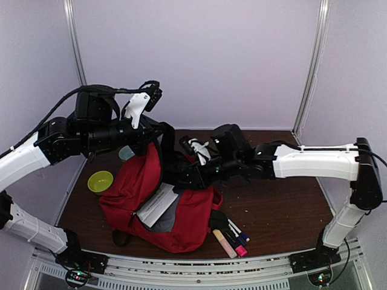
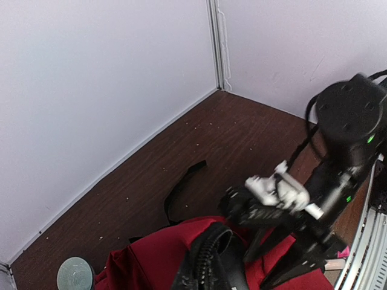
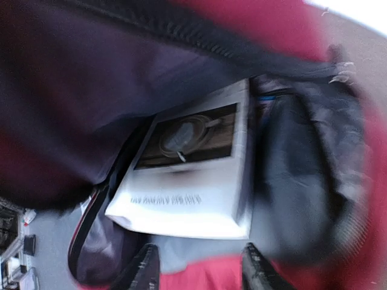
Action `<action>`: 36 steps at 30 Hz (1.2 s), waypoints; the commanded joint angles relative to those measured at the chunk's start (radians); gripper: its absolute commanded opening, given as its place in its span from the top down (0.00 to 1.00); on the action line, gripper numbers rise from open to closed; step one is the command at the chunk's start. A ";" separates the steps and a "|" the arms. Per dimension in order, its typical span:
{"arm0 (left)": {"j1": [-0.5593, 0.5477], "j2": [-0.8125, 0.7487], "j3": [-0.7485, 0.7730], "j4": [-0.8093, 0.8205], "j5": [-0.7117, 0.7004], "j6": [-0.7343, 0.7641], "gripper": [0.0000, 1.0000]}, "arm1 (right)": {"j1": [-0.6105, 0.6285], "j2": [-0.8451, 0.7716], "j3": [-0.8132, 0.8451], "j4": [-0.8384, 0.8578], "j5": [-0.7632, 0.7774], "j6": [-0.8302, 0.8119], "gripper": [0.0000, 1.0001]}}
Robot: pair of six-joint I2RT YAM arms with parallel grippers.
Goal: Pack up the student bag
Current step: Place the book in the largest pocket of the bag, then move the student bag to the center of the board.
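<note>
**Red fabric may fold shut on a half-seated book**

Red and soft, the student bag (image 1: pixel 181 223) lies on the brown table (image 1: pixel 284 205) at the centre of the top view, its mouth facing the lower left of the frame. A white book (image 3: pixel 193 181) sits partly inside, lying within the open mouth.

The right gripper (image 3: pixel 199 275) hovers at the opening with its fingers apart and nothing clamped between them, just below the book's near edge in the wrist view. The left gripper (image 1: pixel 142 104) is raised at the upper left beside the bag's black top. It is pinching that top.

The main risk is the book jamming. A push from the right gripper could drive its corner into the grey lining (image 3: pixel 302 181) or under the dark zipper edge (image 3: pixel 181 30) instead of deeper in. Because the bag is limp, it could also slide rather than take the load, shoving the markers (image 1: pixel 233 238) at its lower right. If the lifted top slips, the mouth would likely sag over the book and the right fingers.
</note>
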 commanded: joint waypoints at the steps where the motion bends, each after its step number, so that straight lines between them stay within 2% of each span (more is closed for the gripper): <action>1: 0.000 -0.036 -0.006 0.142 -0.057 -0.027 1.00 | -0.028 -0.222 -0.100 -0.095 0.171 -0.041 0.46; 4: 0.000 -0.026 -0.005 0.142 -0.059 -0.026 1.00 | -0.039 -0.276 -0.168 -0.154 0.289 -0.018 0.33; 9: 0.000 -0.007 0.015 0.142 -0.047 -0.019 1.00 | -0.053 -0.236 -0.208 -0.159 0.319 0.034 0.13; 13: 0.000 -0.008 0.029 0.140 -0.043 -0.018 1.00 | -0.053 -0.158 -0.173 -0.185 0.252 0.050 0.12; 16: 0.000 -0.017 0.021 0.139 -0.059 -0.020 1.00 | -0.054 -0.130 -0.158 -0.204 0.177 0.055 0.17; 18: 0.000 -0.022 0.017 0.138 -0.063 -0.020 1.00 | -0.054 -0.132 -0.157 -0.207 0.136 0.051 0.25; 19: 0.000 -0.023 0.016 0.137 -0.063 -0.019 1.00 | -0.056 -0.137 -0.155 -0.208 0.117 0.046 0.37; 22: 0.000 -0.016 0.021 0.134 -0.042 -0.014 1.00 | -0.084 -0.154 -0.139 -0.205 0.038 0.058 0.83; 23: 0.000 -0.008 0.030 0.126 -0.013 -0.007 1.00 | -0.109 -0.162 -0.131 -0.201 0.000 0.072 0.94; 24: 0.000 0.003 0.044 0.114 0.019 -0.004 1.00 | -0.131 -0.171 -0.128 -0.188 -0.041 0.088 1.00; 25: 0.000 0.015 0.059 0.099 0.056 -0.001 1.00 | -0.153 -0.181 -0.129 -0.167 -0.080 0.104 1.00; 26: 0.000 0.028 0.074 0.087 0.089 0.000 0.96 | -0.180 -0.193 -0.131 -0.141 -0.107 0.121 1.00; 30: 0.000 0.063 0.117 0.043 0.287 0.012 0.28 | -0.314 -0.185 -0.093 -0.123 -0.168 0.139 1.00; 31: 0.000 0.059 0.116 0.014 0.326 0.016 0.13 | -0.397 -0.159 -0.052 -0.125 -0.213 0.138 1.00; 33: 0.000 0.035 0.093 -0.019 0.288 0.028 0.09 | -0.458 -0.117 -0.008 -0.132 -0.266 0.144 1.00; 35: 0.000 0.005 0.056 -0.072 0.191 0.037 0.09 | -0.504 -0.071 0.032 -0.139 -0.265 0.139 1.00; 36: 0.000 -0.010 0.035 -0.101 0.136 0.041 0.09 | -0.524 -0.045 0.055 -0.143 -0.254 0.136 0.97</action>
